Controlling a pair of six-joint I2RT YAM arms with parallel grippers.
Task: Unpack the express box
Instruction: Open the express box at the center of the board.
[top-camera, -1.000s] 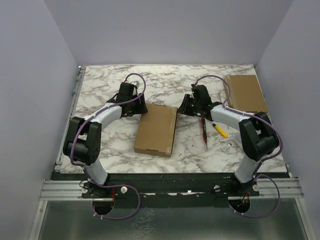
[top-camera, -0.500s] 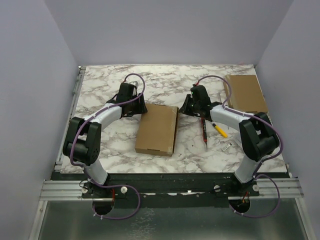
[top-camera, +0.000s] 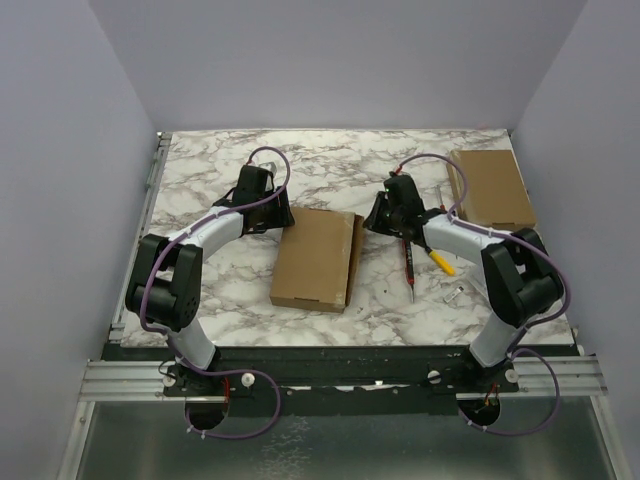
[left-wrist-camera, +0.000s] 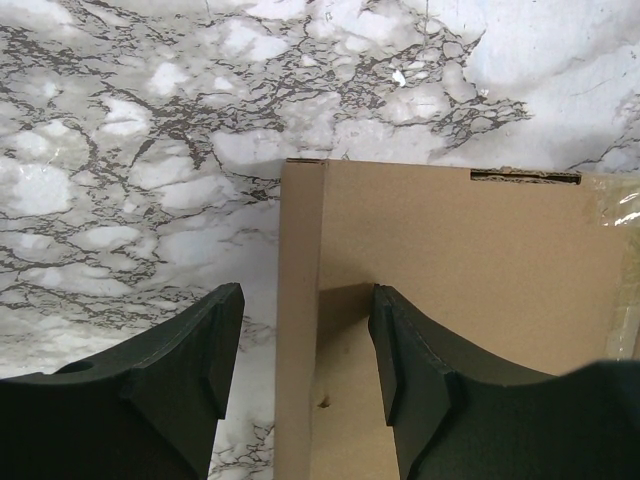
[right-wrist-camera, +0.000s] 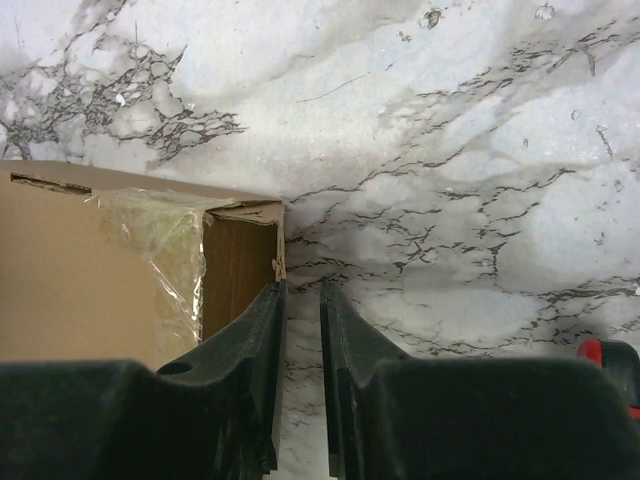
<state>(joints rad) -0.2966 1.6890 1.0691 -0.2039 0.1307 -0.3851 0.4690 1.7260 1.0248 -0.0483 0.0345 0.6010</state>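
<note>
**No hold at the box's far-right corner**

The express box (top-camera: 310, 258) lies mid-table (top-camera: 220, 165), between your arms. Your right end effector (right-wrist-camera: 302, 300) is nearly closed at the torn far-right corner, beside the loose tape (right-wrist-camera: 160, 240). It is not gripping the cardboard. Pull now and it may slip off or drag the box. Your left end effector (left-wrist-camera: 300, 375) stands half open astride the left edge, gripping nothing, so it won't brace the box.
</note>
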